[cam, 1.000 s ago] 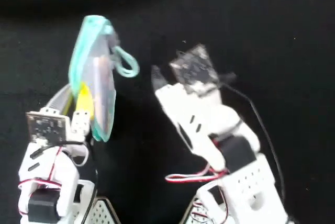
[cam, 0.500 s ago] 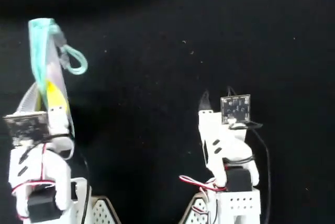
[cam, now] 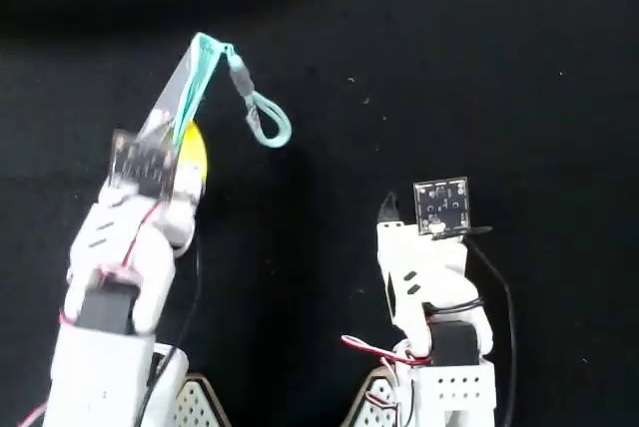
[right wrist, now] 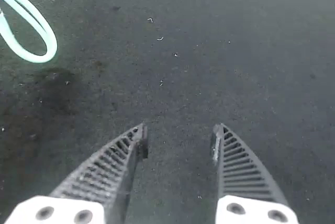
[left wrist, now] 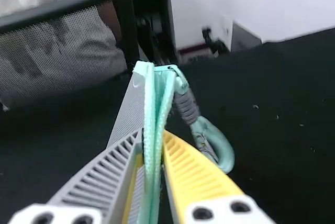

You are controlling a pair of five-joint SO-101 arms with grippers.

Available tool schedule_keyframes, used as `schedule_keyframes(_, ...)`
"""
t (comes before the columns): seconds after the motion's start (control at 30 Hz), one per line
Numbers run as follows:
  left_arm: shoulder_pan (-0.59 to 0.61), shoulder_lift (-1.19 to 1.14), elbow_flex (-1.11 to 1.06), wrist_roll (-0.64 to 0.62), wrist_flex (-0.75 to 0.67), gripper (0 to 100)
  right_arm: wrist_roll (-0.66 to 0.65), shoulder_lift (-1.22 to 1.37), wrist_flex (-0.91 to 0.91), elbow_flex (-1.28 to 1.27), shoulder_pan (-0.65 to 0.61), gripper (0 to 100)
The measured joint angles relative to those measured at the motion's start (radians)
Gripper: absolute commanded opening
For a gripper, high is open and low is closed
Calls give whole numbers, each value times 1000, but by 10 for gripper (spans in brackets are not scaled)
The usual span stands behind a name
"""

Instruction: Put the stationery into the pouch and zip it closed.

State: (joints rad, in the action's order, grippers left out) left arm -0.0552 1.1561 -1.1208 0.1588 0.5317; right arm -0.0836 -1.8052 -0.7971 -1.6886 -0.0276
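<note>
Clamping the pouch [cam: 196, 72] edge-on in the left tool [left wrist: 151, 139], contents hidden, right tool [right wrist: 178, 135] parted, empty

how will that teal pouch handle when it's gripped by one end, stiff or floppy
Probably light: the left hand holds the pouch up by one end. It looks thin and soft, so likely floppy. Its loop dangles freely and may swing.

The table [cam: 519, 98] is covered edge to edge by a black cloth [right wrist: 251, 51]. A few tiny pale specks [right wrist: 159, 38] lie on it just ahead of the right arm's fingers [right wrist: 110, 171].
</note>
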Motion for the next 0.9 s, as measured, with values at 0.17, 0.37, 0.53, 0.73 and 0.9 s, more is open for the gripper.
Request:
schedule_keyframes(0.17, -77, -393, 269, -5, 40, 30, 0, 0, 0, 0, 0, 198)
schedule_keyframes(0.37, -207, -818, 609, -121, 180, 30, 0, 0, -3, 0, 0, 198)
schedule_keyframes(0.53, -278, -1026, 819, -138, 330, 125, 0, 0, -3, 0, 0, 198)
schedule_keyframes(0.73, -285, -1059, 1011, -149, 540, 173, 0, 0, -3, 0, 0, 198)
schedule_keyframes(0.9, -288, -1059, 1234, -149, 775, 173, 0, 0, -3, 0, 0, 198)
